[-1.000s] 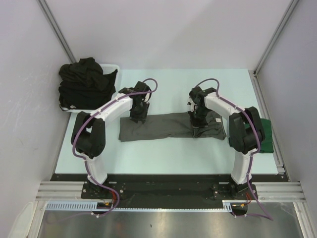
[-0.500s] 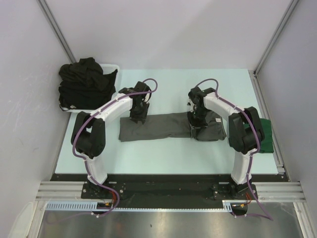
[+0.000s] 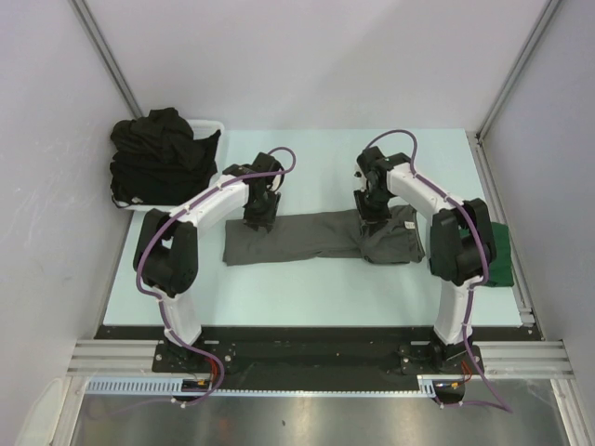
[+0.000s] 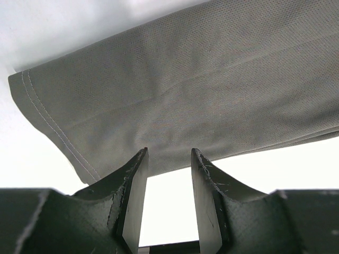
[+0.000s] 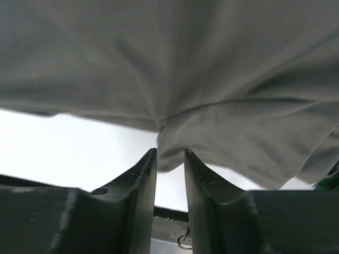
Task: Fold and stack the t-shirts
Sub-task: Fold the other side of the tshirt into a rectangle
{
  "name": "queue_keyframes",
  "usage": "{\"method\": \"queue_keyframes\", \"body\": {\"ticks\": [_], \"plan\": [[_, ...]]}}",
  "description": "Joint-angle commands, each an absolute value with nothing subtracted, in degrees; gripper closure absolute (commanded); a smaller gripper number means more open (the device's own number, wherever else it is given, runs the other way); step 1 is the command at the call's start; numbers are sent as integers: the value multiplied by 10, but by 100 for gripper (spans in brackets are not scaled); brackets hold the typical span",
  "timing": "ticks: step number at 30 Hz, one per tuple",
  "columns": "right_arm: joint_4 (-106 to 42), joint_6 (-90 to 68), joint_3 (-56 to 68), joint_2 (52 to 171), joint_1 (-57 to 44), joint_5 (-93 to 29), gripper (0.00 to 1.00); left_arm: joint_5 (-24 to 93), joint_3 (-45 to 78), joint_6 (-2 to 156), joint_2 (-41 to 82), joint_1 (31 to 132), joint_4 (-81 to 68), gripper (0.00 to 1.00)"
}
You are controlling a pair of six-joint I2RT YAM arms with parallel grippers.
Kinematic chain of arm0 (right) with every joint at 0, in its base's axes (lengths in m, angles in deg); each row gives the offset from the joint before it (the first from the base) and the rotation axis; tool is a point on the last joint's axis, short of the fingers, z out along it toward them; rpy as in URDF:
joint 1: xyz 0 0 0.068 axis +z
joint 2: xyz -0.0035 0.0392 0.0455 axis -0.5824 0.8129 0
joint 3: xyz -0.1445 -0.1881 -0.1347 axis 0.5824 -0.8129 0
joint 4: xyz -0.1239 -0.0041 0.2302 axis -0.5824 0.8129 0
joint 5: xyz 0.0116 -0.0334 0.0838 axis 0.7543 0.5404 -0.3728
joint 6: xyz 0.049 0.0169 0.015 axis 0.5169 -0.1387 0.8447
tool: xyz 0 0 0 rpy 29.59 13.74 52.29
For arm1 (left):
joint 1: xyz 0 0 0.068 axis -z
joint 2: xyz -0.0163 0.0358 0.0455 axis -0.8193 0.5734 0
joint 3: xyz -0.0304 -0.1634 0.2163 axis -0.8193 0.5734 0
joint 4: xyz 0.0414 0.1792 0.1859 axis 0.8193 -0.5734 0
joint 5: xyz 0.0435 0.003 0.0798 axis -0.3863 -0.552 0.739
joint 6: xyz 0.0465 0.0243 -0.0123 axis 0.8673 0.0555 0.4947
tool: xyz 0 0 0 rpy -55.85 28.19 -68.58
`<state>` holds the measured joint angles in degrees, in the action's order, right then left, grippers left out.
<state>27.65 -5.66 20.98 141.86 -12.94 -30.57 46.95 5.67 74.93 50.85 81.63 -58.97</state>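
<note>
— Right hand (image 3: 369,212) has shifted toward the top of the frame on the grey shirt (image 3: 297,237). Left hand (image 3: 259,218) sits where it was.

— How do the fingers stand?

— On the right hand, the fingers (image 5: 145,174) are slightly spread. Bright worktop shows between them, and a puckered fold of the shirt lies just past their tips. Nothing is pinched. The left hand is much the same: its fingers (image 4: 132,185) are parted, with the shirt's folded edge just beyond them. The stitched hem runs down the left of that wrist view.

— And the shirt itself?

— It lies as a long folded strip across the middle of the worktop (image 3: 307,288). The left hand is at its upper edge near the left end, and the right hand is over the right part.

— Anything around it?

— Black shirts (image 3: 158,153) are heaped in a white basket (image 3: 212,125) at upper left. A green shirt (image 3: 502,255) lies at the right edge, partly hidden behind the right arm.
</note>
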Motion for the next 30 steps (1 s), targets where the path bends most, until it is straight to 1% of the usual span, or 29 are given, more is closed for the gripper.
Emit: {"method": "queue_keyframes", "body": {"ticks": [1,4,6,7,8,9,10,18,30], "plan": [[238,-65,213,1450,-149,-287,73,470,37,758,509,820,-591,57],[234,-65,229,1468,-159,-286,78,473,40,763,510,820,-591,57],[235,-67,233,1475,-164,-281,81,472,42,763,512,820,-589,65],[236,-67,234,1474,-167,-280,83,471,44,763,512,819,-588,72],[237,-67,235,1471,-167,-279,89,470,44,763,512,819,-587,89],[236,-68,235,1464,-168,-274,100,467,45,763,510,820,-582,97],[236,-67,235,1457,-171,-273,100,464,43,762,509,820,-581,100],[235,-67,228,1409,-170,-254,100,415,23,758,510,822,-557,100],[235,-63,199,1420,-173,-215,100,427,10,762,568,823,-542,100]]}}
